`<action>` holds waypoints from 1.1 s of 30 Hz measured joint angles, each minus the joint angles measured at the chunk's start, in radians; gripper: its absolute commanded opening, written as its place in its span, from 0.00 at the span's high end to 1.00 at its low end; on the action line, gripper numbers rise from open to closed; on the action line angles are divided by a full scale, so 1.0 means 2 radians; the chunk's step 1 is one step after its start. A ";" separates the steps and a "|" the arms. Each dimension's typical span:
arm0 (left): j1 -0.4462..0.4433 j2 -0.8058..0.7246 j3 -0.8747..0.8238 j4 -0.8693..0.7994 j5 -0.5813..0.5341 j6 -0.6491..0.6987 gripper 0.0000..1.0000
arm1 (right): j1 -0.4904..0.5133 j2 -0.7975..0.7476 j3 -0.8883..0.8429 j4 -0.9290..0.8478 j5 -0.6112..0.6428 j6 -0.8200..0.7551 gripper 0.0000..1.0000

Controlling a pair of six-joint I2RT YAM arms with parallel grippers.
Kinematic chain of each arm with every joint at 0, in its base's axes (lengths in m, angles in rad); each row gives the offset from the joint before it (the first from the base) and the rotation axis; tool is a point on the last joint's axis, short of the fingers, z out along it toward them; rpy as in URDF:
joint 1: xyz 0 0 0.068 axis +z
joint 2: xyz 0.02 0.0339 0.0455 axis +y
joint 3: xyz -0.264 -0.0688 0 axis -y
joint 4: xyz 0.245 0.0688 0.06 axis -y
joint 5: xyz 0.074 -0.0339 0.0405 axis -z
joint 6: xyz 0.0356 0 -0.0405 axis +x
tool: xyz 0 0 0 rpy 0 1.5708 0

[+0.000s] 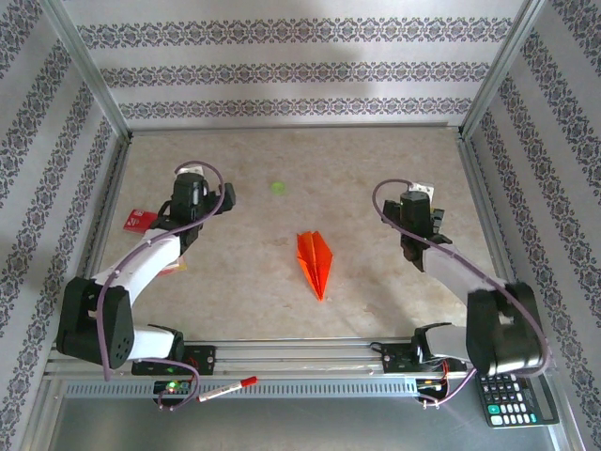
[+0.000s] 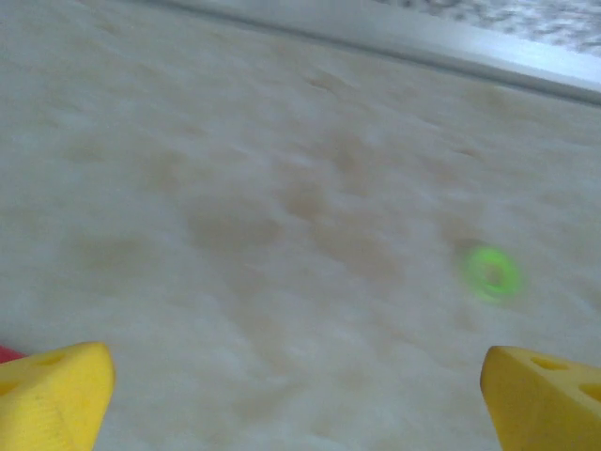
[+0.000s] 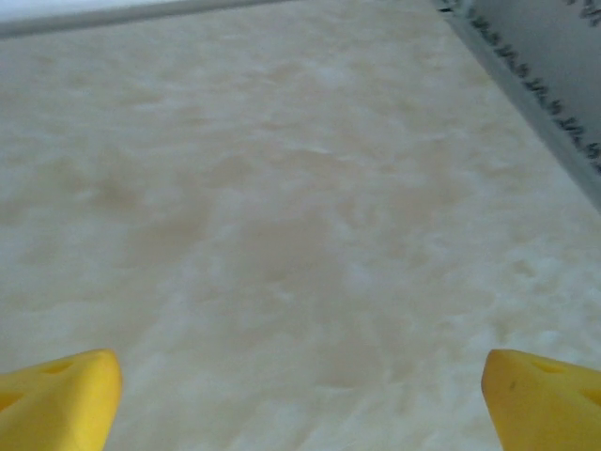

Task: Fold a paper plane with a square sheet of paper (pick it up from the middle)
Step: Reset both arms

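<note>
Yellow fingertips [image 2: 56,395] of the left hand [image 2: 300,404] stand wide apart over the bench [image 2: 235,188], gripping nothing; the right hand [image 3: 300,404] is spread the same way, also empty. Between both arms, well apart from each, the plane [image 1: 315,263] lies flat in the bench's middle, nose toward the near edge. I think folding looks finished. Danger now: any low sweep of an arm could push this light paper or flatten its creases and spoil it.
</note>
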 measured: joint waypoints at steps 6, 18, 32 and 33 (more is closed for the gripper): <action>0.056 0.064 -0.046 0.097 -0.019 0.079 0.00 | -0.033 0.045 -0.034 0.094 -0.053 -0.050 0.02; 0.070 0.115 -0.184 0.412 0.047 0.112 0.00 | -0.081 0.088 -0.079 0.289 -0.175 -0.067 0.02; 0.073 0.077 -0.199 0.384 0.029 0.134 0.00 | -0.081 0.101 -0.095 0.340 -0.190 -0.076 0.02; 0.075 0.108 -0.210 0.400 0.033 0.138 0.00 | -0.081 0.101 -0.095 0.340 -0.190 -0.076 0.02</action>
